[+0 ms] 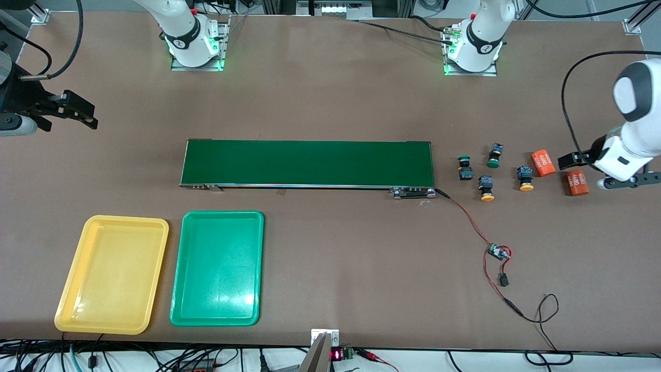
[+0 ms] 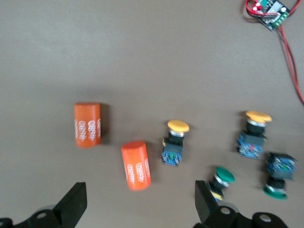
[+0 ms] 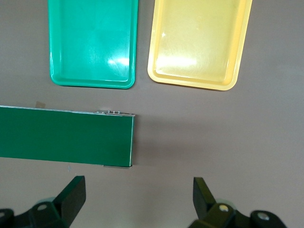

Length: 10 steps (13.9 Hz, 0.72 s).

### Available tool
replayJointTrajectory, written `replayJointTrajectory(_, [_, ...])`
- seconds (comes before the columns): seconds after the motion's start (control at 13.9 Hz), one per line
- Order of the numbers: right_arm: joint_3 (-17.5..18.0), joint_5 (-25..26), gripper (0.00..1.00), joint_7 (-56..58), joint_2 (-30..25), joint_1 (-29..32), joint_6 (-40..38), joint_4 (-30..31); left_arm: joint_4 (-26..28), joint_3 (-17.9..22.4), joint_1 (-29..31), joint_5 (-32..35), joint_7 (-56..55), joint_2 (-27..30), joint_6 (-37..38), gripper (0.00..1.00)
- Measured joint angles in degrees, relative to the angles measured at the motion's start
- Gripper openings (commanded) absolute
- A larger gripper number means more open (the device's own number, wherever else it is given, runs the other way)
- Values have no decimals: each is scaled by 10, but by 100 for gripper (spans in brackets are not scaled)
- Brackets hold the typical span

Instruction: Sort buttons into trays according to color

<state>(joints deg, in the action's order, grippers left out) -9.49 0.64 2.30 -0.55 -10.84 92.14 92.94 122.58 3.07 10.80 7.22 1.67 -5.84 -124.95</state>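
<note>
Left wrist view alone shows the left hand released over four mushroom-capped buttons at its worktop end — right hand released; glossy, round-cornered trays empty

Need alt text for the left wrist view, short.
Open left pincer hovers over the brown table, above two yellow buttons, two green buttons and two orange cylinders lying loose. A small circuit board with red wires sits apart.
</note>
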Motion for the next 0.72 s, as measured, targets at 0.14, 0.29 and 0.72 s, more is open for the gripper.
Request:
replayJointTrajectory(0.14, [0, 0, 100, 0, 0, 0, 0, 0, 66, 0, 16, 0, 3, 9, -80, 100])
replayJointTrajectory(0.29, [0, 0, 100, 0, 0, 0, 0, 0, 116, 0, 37, 0, 11, 9, -137, 100])
replayJointTrajectory(0.72, [-1, 0, 100, 0, 0, 0, 0, 0, 198, 0, 91, 0, 21, -60, -313, 90])
